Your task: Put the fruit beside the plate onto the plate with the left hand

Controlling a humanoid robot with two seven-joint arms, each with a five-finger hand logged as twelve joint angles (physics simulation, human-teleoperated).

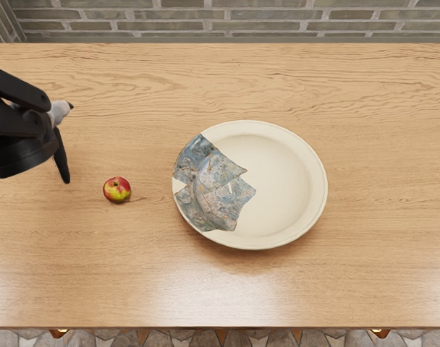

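On the table (365, 289) a plate (299, 181) is set well right of the left hand (24, 137), a jagged blue-grey pattern printed on its nearer side. The hand is held open, empty. The apple (116, 189), just right of it, could be knocked rolling by a glancing touch.

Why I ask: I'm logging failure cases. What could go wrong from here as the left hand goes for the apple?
1. The apple is small and round. The open left hand, apart from it, might nudge it and send it rolling across the table.
2. A flat bluish pattern decorates the plate's left side, nearest the apple. Set on the rim there, the apple could roll off; the empty middle looks safer.
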